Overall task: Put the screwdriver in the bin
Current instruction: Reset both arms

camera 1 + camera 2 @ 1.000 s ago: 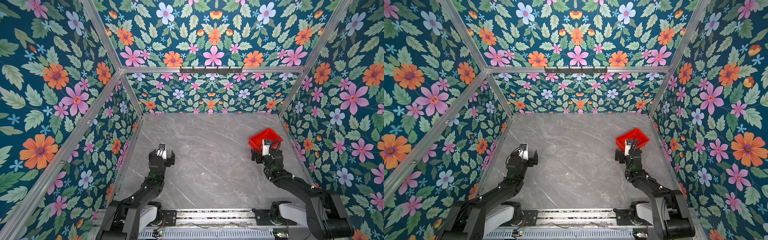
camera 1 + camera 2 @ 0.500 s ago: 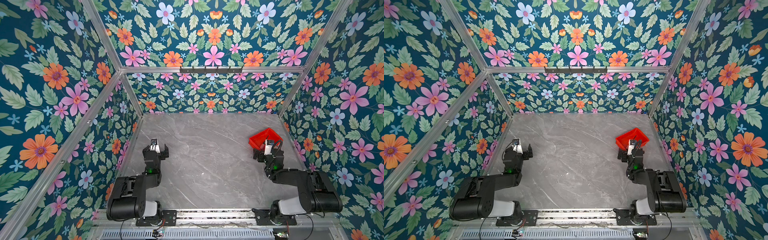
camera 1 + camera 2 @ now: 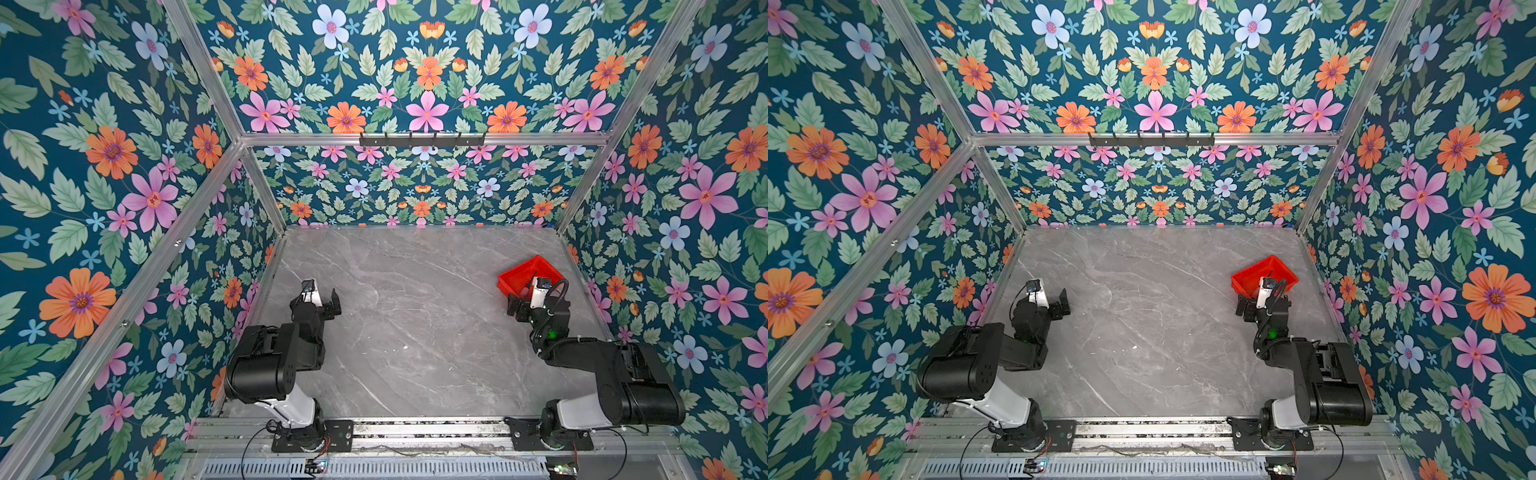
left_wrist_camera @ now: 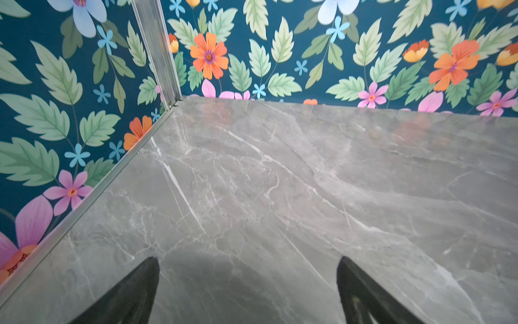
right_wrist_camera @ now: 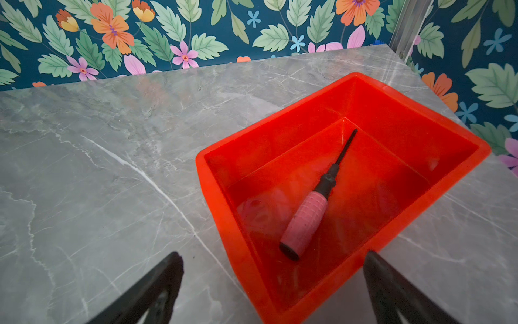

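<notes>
The pink-handled screwdriver (image 5: pixel 311 207) is lying flat inside the red bin (image 5: pixel 414 112) — the right gripper (image 5: pixel 272 254) is hovering beside it, jaws spread wide, empty; the left gripper (image 4: pixel 248 261) is gaping empty too.

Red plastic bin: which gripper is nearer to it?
Right. The right gripper hangs open at the near rim of the red rectangular plastic bin, which holds the pink-handled screwdriver. The left gripper, open, sits far across the grey marble table.

bin (image 3: pixel 530 270) near side behind right arm (image 3: pixel 548 318), screwdriver (image 5: pixel 308 217) prob. too small fr. top, jaws cropped
</notes>
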Available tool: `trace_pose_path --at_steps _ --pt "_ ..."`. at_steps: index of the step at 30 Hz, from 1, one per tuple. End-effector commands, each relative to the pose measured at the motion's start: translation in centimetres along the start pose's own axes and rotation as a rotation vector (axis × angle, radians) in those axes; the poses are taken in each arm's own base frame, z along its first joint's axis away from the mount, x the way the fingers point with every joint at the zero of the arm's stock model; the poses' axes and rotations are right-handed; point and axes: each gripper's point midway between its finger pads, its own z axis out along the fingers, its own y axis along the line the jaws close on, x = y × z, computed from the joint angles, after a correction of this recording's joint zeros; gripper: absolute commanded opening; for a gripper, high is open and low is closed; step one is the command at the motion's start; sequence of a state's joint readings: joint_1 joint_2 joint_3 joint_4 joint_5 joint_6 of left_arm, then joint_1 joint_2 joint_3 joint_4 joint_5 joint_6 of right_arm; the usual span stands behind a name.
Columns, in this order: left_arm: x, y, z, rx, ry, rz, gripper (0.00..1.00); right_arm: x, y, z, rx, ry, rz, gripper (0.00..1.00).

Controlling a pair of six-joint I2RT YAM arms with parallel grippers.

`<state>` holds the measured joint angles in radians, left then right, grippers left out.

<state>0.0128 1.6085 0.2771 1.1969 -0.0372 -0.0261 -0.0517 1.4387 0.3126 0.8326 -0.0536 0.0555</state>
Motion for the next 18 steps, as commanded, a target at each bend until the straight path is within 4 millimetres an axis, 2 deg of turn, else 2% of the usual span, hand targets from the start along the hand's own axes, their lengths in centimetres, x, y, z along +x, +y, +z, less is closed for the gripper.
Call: trace_pose_path --at_steps 1,18 --pt "-1.21 0.05 0.02 -0.002 -0.046 -0.011 1.00 -0.92 0.25 0.03 -0.013 -0.033 -0.001 0.99" --pt "-1.20 -0.43 0.27 0.002 -0.037 0.017 1.00 -0.92 0.17 0.02 -0.008 -0.034 -0.004 0.99"
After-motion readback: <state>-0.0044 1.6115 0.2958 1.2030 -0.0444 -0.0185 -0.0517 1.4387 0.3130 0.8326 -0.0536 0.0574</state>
